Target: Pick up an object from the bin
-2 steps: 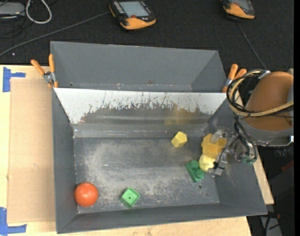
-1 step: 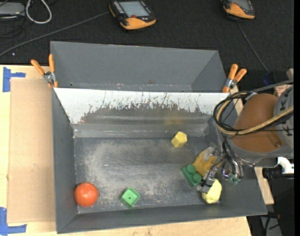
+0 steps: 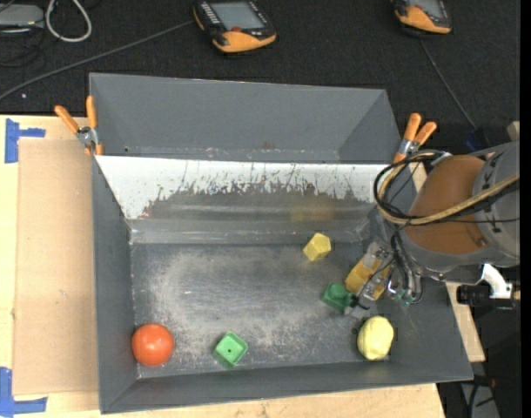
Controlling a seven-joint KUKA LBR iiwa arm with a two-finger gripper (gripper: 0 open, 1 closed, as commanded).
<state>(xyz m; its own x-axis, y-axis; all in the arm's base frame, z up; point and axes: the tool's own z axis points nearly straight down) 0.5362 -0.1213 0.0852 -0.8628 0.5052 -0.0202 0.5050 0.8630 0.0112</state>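
My gripper (image 3: pixel 376 283) is low at the right side of the bin, close to the floor. A small dark green piece (image 3: pixel 337 298) lies just left of its tip, touching or nearly touching it. A mustard-yellow piece (image 3: pixel 360 273) sits right against the gripper's left side; I cannot tell whether it is held. A yellow lemon-shaped thing (image 3: pixel 375 337) lies just below the gripper, near the front right corner. A yellow block (image 3: pixel 317 247) rests further up and to the left.
A green block (image 3: pixel 230 349) and an orange-red ball (image 3: pixel 152 343) lie along the front wall at the left. The arm with its brown cover and black cables hangs over the bin's right rim.
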